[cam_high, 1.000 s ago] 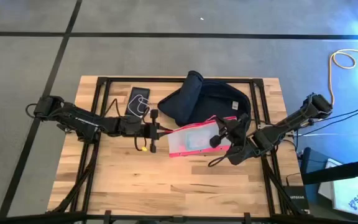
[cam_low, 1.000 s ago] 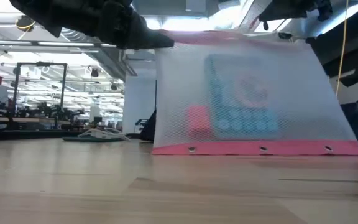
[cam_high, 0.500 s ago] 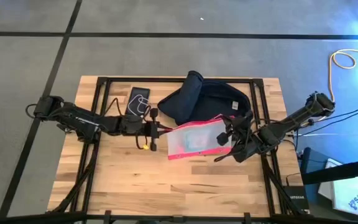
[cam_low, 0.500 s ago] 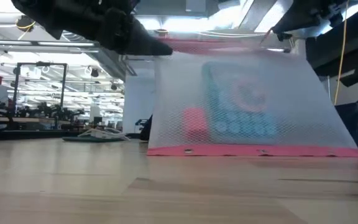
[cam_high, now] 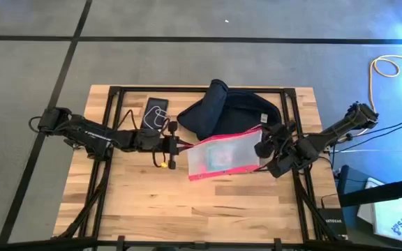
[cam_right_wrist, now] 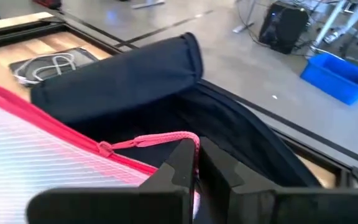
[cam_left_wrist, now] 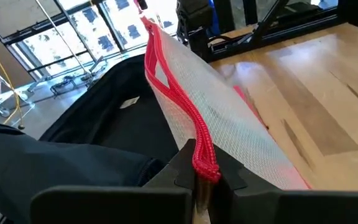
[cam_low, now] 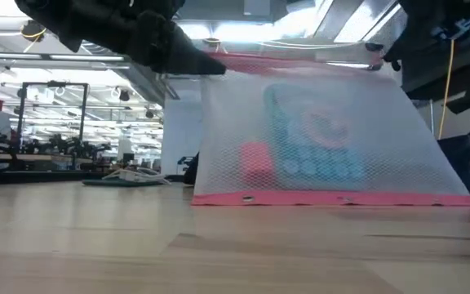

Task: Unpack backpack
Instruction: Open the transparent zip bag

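High view: the large dark navy soft fabric backpack (cam_high: 237,113) lies open toward the far middle of the pale wooden-plank surface (cam_high: 131,199), and the clear mesh zip pouch with red edging (cam_high: 223,157) is strung between your two arms just in front of it, its far red edge raised and its near edge down on the planks. Your left tool (cam_left_wrist: 199,180) is clamped on one end of the red top edge, and your right tool (cam_right_wrist: 194,168) is pinched on the other end by the thin red cord. The low view shows the pouch standing like a tent, with a teal flat item and a small red block inside (cam_low: 257,158). To finish this step well, you should keep both grips firm and draw the two arms apart along the red edge to pull the zip open, so the red edge stays taut and level and does not twist. I judge the pouch to be limp and its contents loose, so a sudden drop of one end would slide them to one corner; lower both ends at the same pace. Steer clear of the dark phone-like slab with the white cable (cam_high: 155,113) beside the left arm. Let go only once the pouch lies flat.
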Motion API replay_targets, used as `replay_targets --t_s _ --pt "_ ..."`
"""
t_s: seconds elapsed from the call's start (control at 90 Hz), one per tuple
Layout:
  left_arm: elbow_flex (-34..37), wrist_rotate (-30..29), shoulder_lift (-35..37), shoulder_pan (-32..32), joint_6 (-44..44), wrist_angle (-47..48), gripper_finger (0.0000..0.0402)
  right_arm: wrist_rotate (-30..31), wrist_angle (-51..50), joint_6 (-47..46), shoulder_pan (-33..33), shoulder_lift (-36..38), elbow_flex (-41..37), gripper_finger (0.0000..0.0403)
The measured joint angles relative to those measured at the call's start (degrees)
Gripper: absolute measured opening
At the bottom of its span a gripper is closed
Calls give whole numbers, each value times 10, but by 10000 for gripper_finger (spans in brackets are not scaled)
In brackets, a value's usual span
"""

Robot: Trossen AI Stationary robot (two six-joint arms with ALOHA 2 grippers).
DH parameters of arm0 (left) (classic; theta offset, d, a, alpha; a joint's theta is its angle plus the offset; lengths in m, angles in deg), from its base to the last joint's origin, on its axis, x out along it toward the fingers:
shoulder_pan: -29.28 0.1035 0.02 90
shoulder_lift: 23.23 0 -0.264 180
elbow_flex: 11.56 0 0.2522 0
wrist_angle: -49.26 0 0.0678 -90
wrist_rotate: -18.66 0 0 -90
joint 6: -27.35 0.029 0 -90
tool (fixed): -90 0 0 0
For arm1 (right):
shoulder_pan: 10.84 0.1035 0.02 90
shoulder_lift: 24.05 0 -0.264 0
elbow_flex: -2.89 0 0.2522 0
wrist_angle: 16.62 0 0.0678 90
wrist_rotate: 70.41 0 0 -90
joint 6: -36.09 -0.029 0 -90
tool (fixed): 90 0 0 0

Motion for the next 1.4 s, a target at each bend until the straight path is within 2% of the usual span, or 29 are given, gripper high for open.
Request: replay_targets --t_s 0.322,0.467,0.711,0.978,1.067,1.156,1.4 --pt "0 0 0 0 1 6 0 -8 -79 -89 0 -1 0 0" --pt "0 0 0 0 -3 7 0 -26 -89 -91 0 -1 0 0" --pt "0 0 0 0 -3 7 0 -95 -119 -87 0 -1 0 0" --pt "0 -7 0 -6 27 18 0 -100 -116 -85 0 -1 0 0" --pt "0 -38 0 -13 43 21 0 -86 -77 -74 0 -1 0 0" --pt "0 -88 0 -26 76 20 0 -65 14 1 0 -13 0 0" --pt "0 -229 15 -77 189 5 0 -59 250 187 0 -34 0 0"
